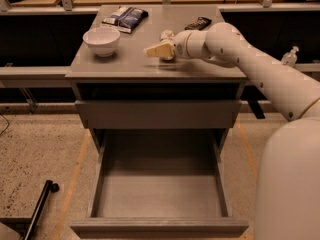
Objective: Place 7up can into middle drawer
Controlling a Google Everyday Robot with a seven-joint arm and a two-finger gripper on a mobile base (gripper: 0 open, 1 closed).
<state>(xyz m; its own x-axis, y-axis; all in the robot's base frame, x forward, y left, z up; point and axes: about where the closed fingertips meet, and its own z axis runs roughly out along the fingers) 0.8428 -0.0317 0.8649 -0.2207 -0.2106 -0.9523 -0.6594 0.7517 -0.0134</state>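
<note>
Camera view, 1 view only.

1. Gripper: upper centre of frame, above the cabinet top, cream tips pointing to frame left. The white arm enters from the right edge. Grip state (spread or pressed together): spread.
2. 7up can: upper centre, on the cabinet top approx. mid-width, directly behind the gripper. Only its upper part shows; the rest is hidden by the gripper. Contact btwn can and gripper: not determinable.
3. Middle drawer: lower centre, pulled fully out toward the bottom edge, floor bare.
4. Top drawer: centre of frame, closed, front flush w/ the cabinet.
5. White bowl: upper left, on the cabinet top, upright, well apart from the can.
6. Dark snack bag: top left of centre, lying flat at the rear edge, behind the bowl.
7. Flat black object: top centre-right, at the rear edge, near the arm.
</note>
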